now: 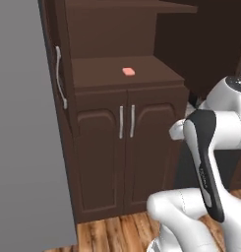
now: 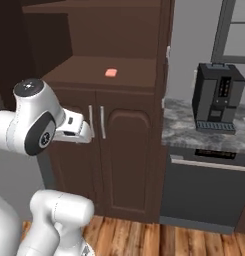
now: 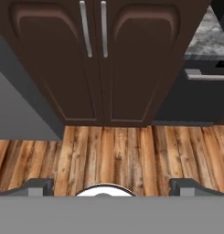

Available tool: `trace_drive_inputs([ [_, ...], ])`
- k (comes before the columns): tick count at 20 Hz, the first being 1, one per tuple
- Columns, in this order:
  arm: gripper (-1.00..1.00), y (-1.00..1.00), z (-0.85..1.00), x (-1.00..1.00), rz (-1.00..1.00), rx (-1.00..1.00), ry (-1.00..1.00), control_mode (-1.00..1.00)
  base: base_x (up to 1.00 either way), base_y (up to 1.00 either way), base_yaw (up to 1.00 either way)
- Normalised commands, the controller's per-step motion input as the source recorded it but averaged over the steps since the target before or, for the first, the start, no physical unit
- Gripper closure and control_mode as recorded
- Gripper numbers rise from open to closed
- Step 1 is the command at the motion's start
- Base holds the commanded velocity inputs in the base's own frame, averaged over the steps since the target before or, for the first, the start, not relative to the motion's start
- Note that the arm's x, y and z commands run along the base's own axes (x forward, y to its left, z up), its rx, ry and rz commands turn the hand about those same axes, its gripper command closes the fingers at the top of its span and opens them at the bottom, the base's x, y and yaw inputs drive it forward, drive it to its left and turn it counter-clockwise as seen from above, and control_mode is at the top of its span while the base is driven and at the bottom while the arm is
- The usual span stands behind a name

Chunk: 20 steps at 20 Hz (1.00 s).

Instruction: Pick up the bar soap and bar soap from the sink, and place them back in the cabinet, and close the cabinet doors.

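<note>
One flat salmon-orange bar soap (image 1: 128,72) (image 2: 111,73) lies on the open shelf of the dark brown cabinet (image 1: 117,39) (image 2: 109,30). The tall cabinet doors stand swung open: the left one (image 1: 52,64) shows edge-on with its long silver handle, the right one (image 1: 205,39) is a dark panel. My gripper (image 3: 111,186) is open, its fingertips (image 3: 40,185) wide apart with nothing between them. It points down at the wooden floor in front of the cabinet's lower part, well below the shelf. The sink is out of view.
Shut arched-panel lower doors (image 1: 124,147) (image 3: 95,50) sit under the shelf. A grey slab (image 1: 18,128) stands at the left. To the right are a black coffee machine (image 2: 218,97) on a speckled counter (image 2: 181,127) and a dark dishwasher front (image 2: 209,185).
</note>
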Motion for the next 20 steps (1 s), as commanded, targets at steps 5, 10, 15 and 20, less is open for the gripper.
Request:
trace_drive_inputs([
  [5, -1.0, 0.0, 0.0, 0.0, 0.0, 0.0, 0.0, 1.0, -0.25, -0.73, 0.0],
  [10, -1.0, 0.0, 0.0, 0.0, 0.0, 0.0, 0.0, 1.0, -0.23, -0.77, 0.0],
  [15, -1.0, 0.0, 0.0, 0.0, 0.0, 0.0, 0.0, 1.0, -0.19, -0.78, 0.0],
  [20, -1.0, 0.0, 0.0, 0.0, 0.0, 0.0, 0.0, 1.0, -0.12, -0.83, 0.0],
])
